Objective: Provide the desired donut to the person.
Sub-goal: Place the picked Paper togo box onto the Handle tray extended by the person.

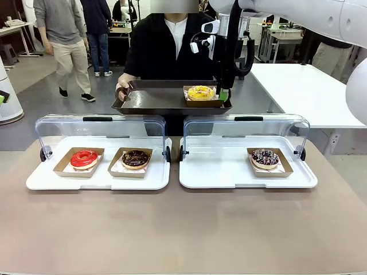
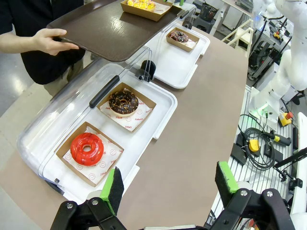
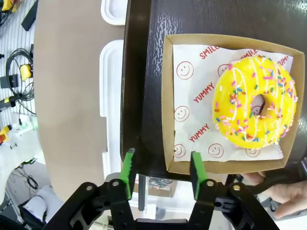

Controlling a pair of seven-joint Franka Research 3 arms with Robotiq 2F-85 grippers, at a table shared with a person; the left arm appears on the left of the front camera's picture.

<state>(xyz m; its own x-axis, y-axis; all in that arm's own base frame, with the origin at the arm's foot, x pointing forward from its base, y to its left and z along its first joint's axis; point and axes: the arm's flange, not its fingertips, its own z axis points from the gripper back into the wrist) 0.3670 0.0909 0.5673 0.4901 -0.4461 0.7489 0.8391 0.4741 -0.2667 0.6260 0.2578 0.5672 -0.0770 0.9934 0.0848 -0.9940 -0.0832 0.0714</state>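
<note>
donut [image 3: 254,100] is laid in its carton [image 3: 216,166] on the tray [image 3: 144,72]; right tool [image 3: 162,153] is spread beside it, left tool [image 2: 168,167] spread. the carton could be snagged on withdrawal, tilting the tray.

My left gripper [image 2: 170,184], jaws spread wide and holding nothing, hangs above the brown table [image 2: 192,134], beside a white display tray [image 2: 163,103] that bears a red-glazed donut [image 2: 87,148] and a chocolate donut [image 2: 123,101], each in a cardboard boat. Farther off, the person's hand [image 2: 48,40] holds a dark serving tray [image 2: 105,33] carrying a yellow sprinkled donut [image 2: 141,5]. A second white tray [image 2: 172,67] carries another chocolate sprinkled donut [image 2: 179,36].
</note>
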